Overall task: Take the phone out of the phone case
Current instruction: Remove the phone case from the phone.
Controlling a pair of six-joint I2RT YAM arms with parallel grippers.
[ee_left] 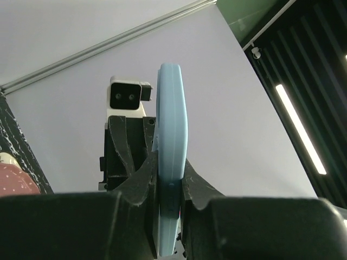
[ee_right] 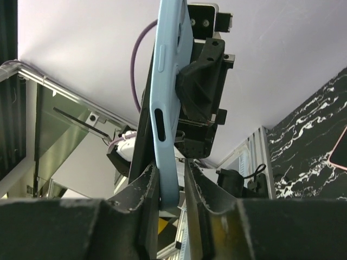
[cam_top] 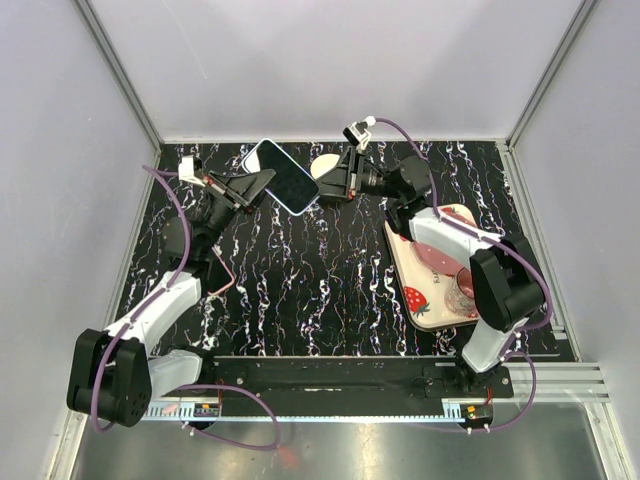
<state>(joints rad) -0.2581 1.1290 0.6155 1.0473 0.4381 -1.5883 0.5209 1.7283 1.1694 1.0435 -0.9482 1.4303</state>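
Observation:
The phone (cam_top: 283, 176), dark screen up, sits in a light blue phone case and is held in the air over the back of the table. My left gripper (cam_top: 258, 185) is shut on the case's left edge; the left wrist view shows the blue case (ee_left: 172, 119) clamped edge-on between the jaws of the left gripper (ee_left: 169, 184). My right gripper (cam_top: 328, 186) is at the phone's right end. In the right wrist view the case (ee_right: 168, 81) stands between the jaws of the right gripper (ee_right: 172, 184), against the left finger, with a small gap to the right finger.
A cream strawberry-print tray (cam_top: 425, 290) lies at the right with a glass (cam_top: 462, 290) on it. A beige round object (cam_top: 325, 164) sits behind the right gripper. Enclosure walls stand at the back and both sides.

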